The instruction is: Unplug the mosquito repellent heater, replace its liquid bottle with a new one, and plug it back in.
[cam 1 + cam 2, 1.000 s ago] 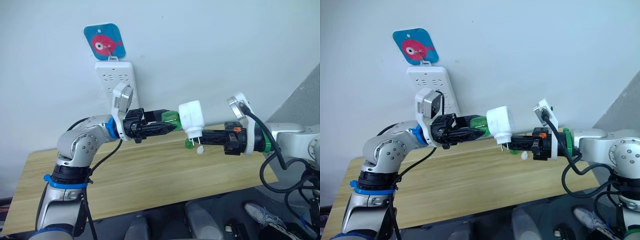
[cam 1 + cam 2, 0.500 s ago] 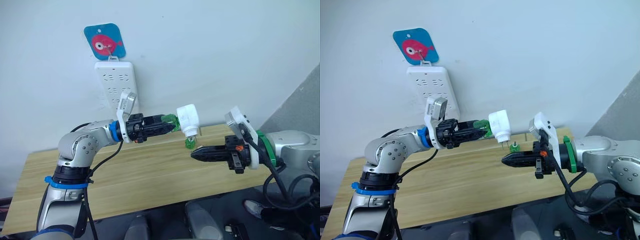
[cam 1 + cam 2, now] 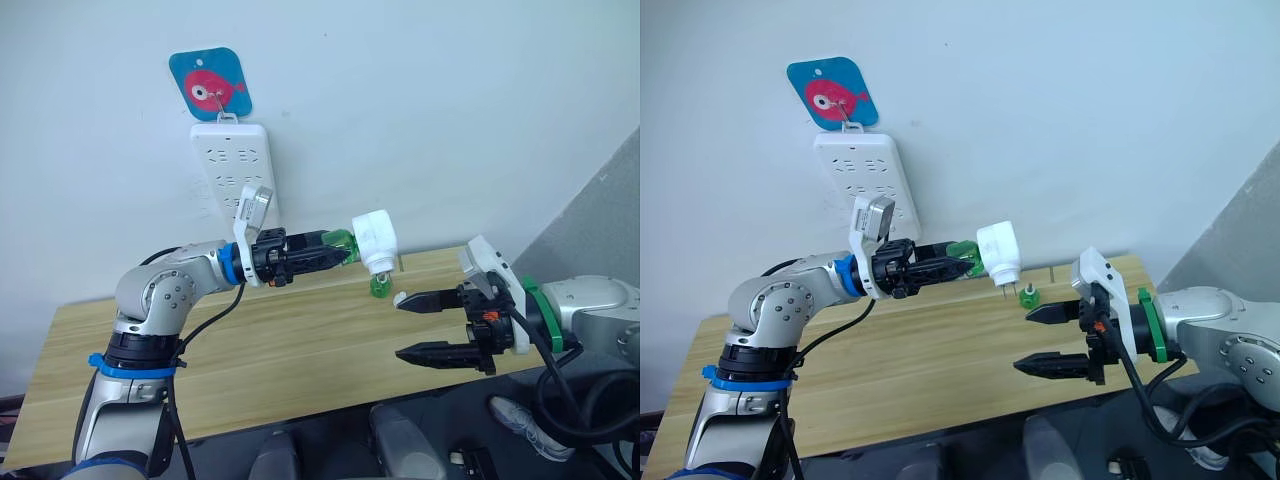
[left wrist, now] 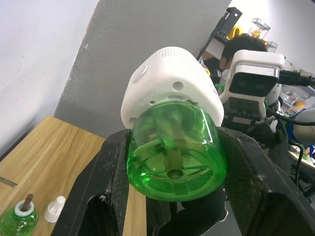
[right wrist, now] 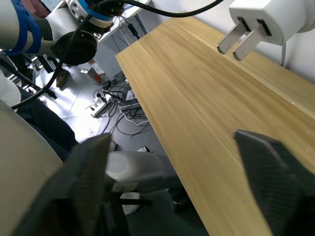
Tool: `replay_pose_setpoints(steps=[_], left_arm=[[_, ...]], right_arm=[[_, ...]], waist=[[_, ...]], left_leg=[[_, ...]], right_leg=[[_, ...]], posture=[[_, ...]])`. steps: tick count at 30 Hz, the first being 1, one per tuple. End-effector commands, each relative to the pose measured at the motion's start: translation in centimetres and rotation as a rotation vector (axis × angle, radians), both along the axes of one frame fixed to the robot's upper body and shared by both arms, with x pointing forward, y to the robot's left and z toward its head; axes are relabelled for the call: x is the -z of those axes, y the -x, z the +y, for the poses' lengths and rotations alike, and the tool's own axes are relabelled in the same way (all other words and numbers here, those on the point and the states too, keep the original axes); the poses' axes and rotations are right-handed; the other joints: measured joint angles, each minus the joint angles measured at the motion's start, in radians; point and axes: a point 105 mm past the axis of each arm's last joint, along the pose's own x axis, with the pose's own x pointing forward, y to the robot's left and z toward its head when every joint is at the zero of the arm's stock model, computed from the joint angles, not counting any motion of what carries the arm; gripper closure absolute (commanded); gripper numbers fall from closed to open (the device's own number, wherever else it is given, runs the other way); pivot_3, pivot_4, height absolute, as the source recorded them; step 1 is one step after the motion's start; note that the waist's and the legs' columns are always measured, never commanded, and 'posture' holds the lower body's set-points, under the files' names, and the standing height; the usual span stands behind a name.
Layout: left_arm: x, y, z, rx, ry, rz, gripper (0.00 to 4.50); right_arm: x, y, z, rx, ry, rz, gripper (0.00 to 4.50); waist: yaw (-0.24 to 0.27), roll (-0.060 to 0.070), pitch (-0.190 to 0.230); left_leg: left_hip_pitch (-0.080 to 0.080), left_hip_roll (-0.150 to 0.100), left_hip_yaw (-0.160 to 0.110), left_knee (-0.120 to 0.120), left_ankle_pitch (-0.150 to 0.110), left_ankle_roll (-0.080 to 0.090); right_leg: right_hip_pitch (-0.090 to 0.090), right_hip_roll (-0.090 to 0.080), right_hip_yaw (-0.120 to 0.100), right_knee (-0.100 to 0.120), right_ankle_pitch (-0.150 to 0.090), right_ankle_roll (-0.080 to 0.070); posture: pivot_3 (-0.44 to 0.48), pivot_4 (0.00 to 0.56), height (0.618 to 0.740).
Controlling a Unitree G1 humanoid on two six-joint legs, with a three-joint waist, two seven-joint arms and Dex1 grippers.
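While the mosquito repellent heater (image 3: 373,240) is held in the air above the wooden table (image 3: 280,350), its green liquid bottle (image 3: 338,244) is clamped by the left gripper (image 3: 335,254). The right gripper (image 3: 415,326) is spread wide and empty below it.

From the left wrist, the bottle's base is seen between both fingers (image 4: 110,182).

From the right wrist, the heater's two prongs (image 5: 238,40) are seen above the table.

The small white rounded plastic mosquito repellent heater (image 3: 374,240) hangs unplugged in mid-air at the frame's centre, its two metal prongs pointing down. A clear green liquid bottle (image 4: 176,153) is screwed into its left side, lying horizontal. A second green bottle (image 3: 380,287) stands upright just below it.
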Motion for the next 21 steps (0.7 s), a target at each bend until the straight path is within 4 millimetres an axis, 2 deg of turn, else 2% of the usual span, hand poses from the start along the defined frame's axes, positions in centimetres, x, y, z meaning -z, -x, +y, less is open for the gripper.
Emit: replay_pose_setpoints(steps=[1,7,15,17,21], left_arm=[[-1.3,0.3,0.2,0.005,0.022,-0.054,2.25],[-1.3,0.4,0.2,0.01,0.022,-0.047,2.25],[-0.9,0.7,1.1,0.057,0.024,0.088,2.25],[-1.0,0.8,1.3,0.069,0.028,0.115,2.25],[-0.9,0.9,1.7,0.092,0.015,0.143,2.25]], right_arm=[[-0.5,0.3,-0.3,-0.019,0.031,-0.091,0.0],[0.5,-0.1,-0.7,-0.01,0.079,-0.158,0.0],[0.5,-1.3,-1.8,0.012,0.133,-0.266,0.0],[0.0,-1.9,-2.0,0.029,0.133,-0.34,0.0],[-1.4,-2.1,-2.3,0.023,0.088,-0.339,0.0]], waist=[[0.0,0.0,0.0],[0.0,-0.001,-0.001],[0.0,-0.001,-0.002],[0.0,-0.001,-0.002],[0.0,-0.001,-0.002]], left_leg=[[0.0,0.0,0.0,0.0,0.0,0.0],[0.0,0.0,0.0,0.0,0.0,0.0],[0.0,0.0,0.0,0.0,0.0,0.0],[0.0,0.0,0.0,0.0,0.0,0.0],[0.0,0.0,0.0,0.0,0.0,0.0]], right_leg=[[0.0,0.0,0.0,0.0,0.0,0.0],[0.0,0.0,0.0,0.0,0.0,0.0],[0.0,0.0,0.0,0.0,0.0,0.0],[0.0,0.0,0.0,0.0,0.0,0.0],[0.0,0.0,0.0,0.0,0.0,0.0]], posture=[[-0.234,0.106,0.734],[-0.237,0.108,0.734],[-0.242,0.114,0.734],[-0.242,0.114,0.734],[-0.251,0.117,0.734]])
